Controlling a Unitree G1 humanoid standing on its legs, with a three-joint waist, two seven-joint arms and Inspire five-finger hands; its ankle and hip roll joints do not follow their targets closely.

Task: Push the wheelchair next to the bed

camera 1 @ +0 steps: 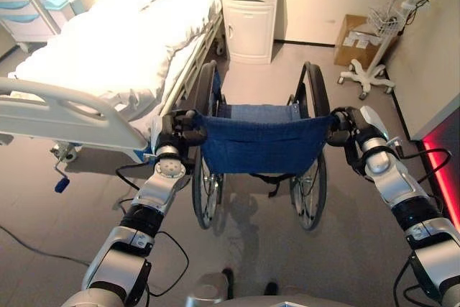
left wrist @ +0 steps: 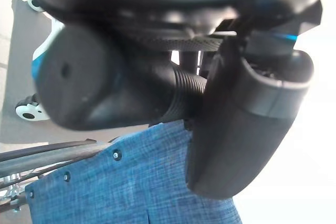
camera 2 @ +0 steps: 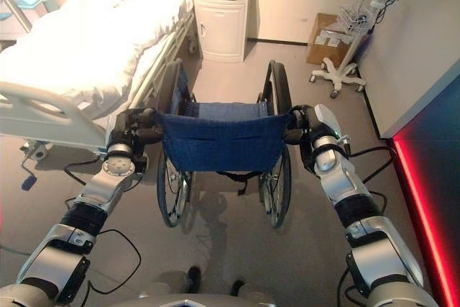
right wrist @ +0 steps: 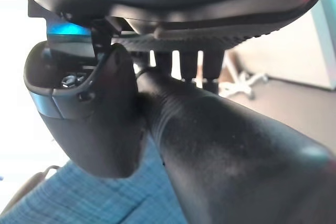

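I have my left hand (camera 1: 175, 129) curled round the left push handle (left wrist: 131, 95) and my right hand (camera 1: 350, 133) curled round the right push handle (right wrist: 220, 145) of the wheelchair (camera 1: 260, 145), which stands just ahead between them. The bed (camera 1: 108, 62) lies far left, beside its left wheel.

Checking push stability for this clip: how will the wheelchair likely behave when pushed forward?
The wheelchair should roll easily on its large wheels. With the left hand and right hand each curled round a push handle, it should track straight. Its cloth backrest looks floppy, so pressing there would give.
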